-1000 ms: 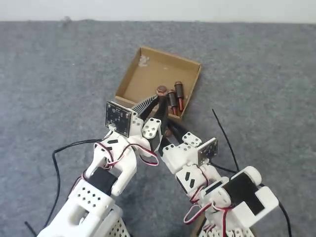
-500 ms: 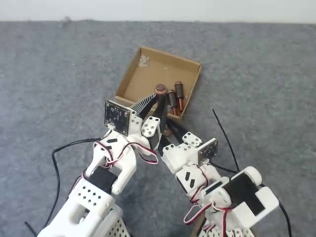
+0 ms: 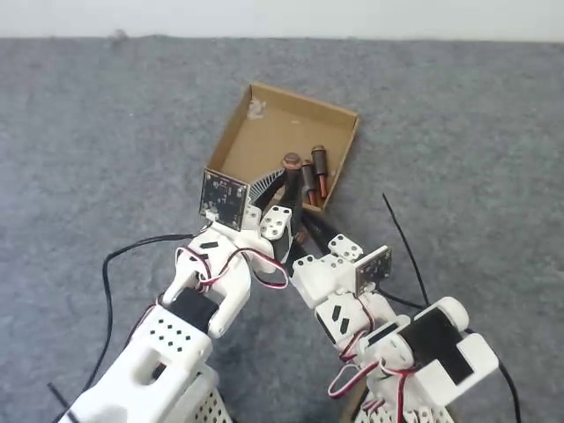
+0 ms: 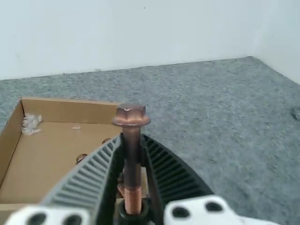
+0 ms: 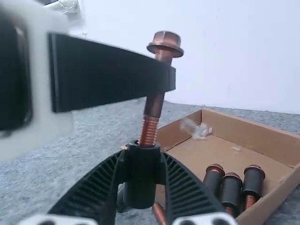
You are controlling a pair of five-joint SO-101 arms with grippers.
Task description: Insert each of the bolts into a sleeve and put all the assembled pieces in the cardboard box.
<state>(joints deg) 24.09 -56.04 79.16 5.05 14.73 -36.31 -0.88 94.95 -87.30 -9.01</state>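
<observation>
Right wrist view | right pincer point(image 5: 142, 157) closed round sleeve point(image 5: 140, 185) | left pincer point(image 4: 131, 143) gripping bolt point(image 4: 131, 116)

- copper-coloured hex-head bolt point(image 5: 152, 112): threaded tip is concealed within black cylindrical sleeve point(image 5: 140, 176).
- brown cardboard box point(image 4: 65, 110): near wall is largely masked by right gripper.

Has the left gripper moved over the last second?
Yes. The left gripper has shifted toward the cardboard box: its wrist camera board now overlaps the box's near corner. The head of the bolt it holds has barely shifted.
</observation>
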